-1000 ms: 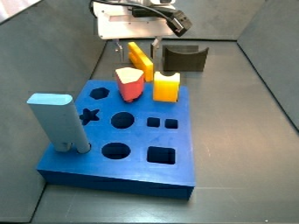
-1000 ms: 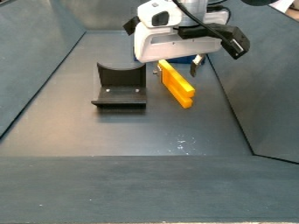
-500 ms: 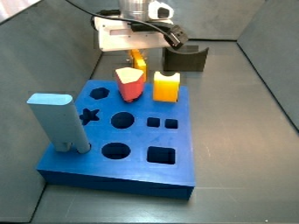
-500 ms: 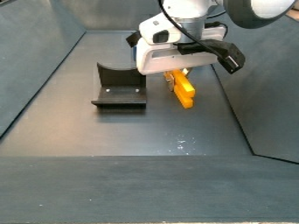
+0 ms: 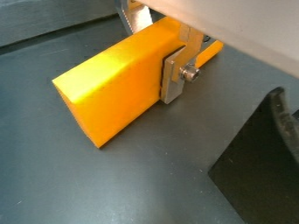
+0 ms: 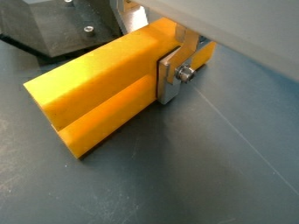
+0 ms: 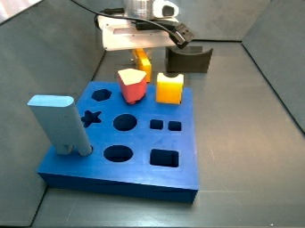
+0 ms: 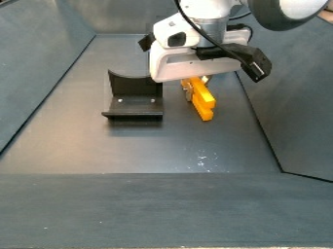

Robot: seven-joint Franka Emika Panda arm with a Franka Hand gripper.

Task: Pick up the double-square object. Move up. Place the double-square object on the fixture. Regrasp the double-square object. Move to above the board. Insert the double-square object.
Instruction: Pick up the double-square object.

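**Gripper down on the long orange block**

Dark grey floor [image 8: 156,195] with sloping grey walls fills the work cell, and I can read no writing, label or brand on anything in it.

At the far end, the gripper [image 8: 198,86] sits low over the floor, its white housing covering only one end of the double-square object [image 8: 202,102]. In both wrist views the block lies flat on the floor and a silver finger [image 5: 173,77] presses flat against its long side, fixed with a small screw. The opposite finger is hidden behind the block, so the jaws look closed onto it, narrowed to the block's width. In a wrist view the near end of the block [image 6: 87,109] shows a groove running along its length.

Just beside the gripper stands the fixture [image 8: 131,97], a dark bracket on a base plate, apart from the block. In a side view it [image 7: 187,60] stands behind the board, close to the gripper [image 7: 141,58].

Nearer to me lies the board [image 7: 119,165], a thick blue slab with star, hexagon, round and square holes. A tall pale-blue block [image 7: 57,125] stands at its near left corner. A red peg [image 7: 131,86] and a stubby yellow-orange block [image 7: 170,87] stand at its far edge, between me and the gripper, and they partly hide the long block from that side.
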